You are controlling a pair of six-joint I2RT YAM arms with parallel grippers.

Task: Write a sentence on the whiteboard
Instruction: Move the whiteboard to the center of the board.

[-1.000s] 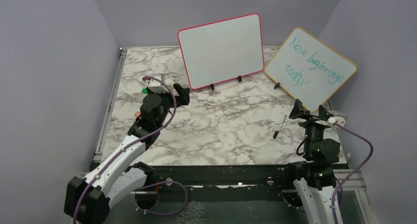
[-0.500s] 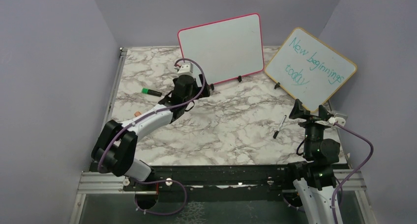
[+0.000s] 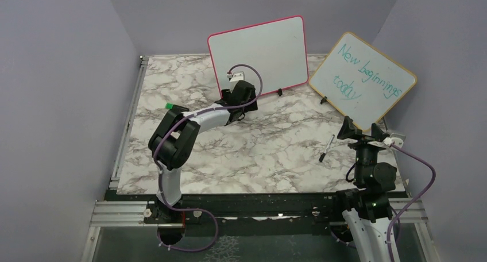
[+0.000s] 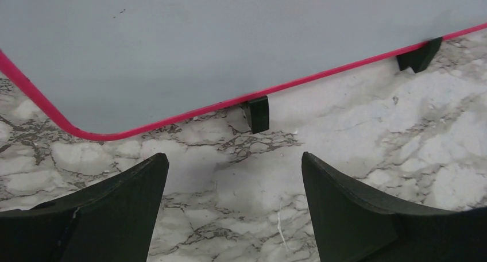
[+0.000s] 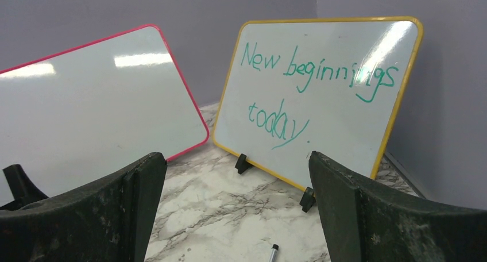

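The left jaws stand apart with nothing between them, low over the marble worktop [image 4: 356, 130] and facing the bottom edge of the whiteboard [image 4: 230, 43], close to its lower-left rounded corner. One black foot [image 4: 256, 114] of the board sits directly ahead of the gap. A second ago the left arm [image 3: 207, 114] was folded over the left side of the worktop, above the green-capped marker [image 3: 169, 106]. It has since swung right and reached forward to the board, leaving the marker partly exposed behind its elbow. The right jaws are also apart and empty, and the right arm [image 3: 370, 170] is unchanged at the near right edge. A black marker [image 3: 326, 148] lies on the worktop just left of it, in the same place as before. The whiteboard [image 3: 258, 58] stands tilted back at the rear centre, its face plain white. Beside it on the right stands the yellow-framed board [image 3: 363, 81] with teal writing.
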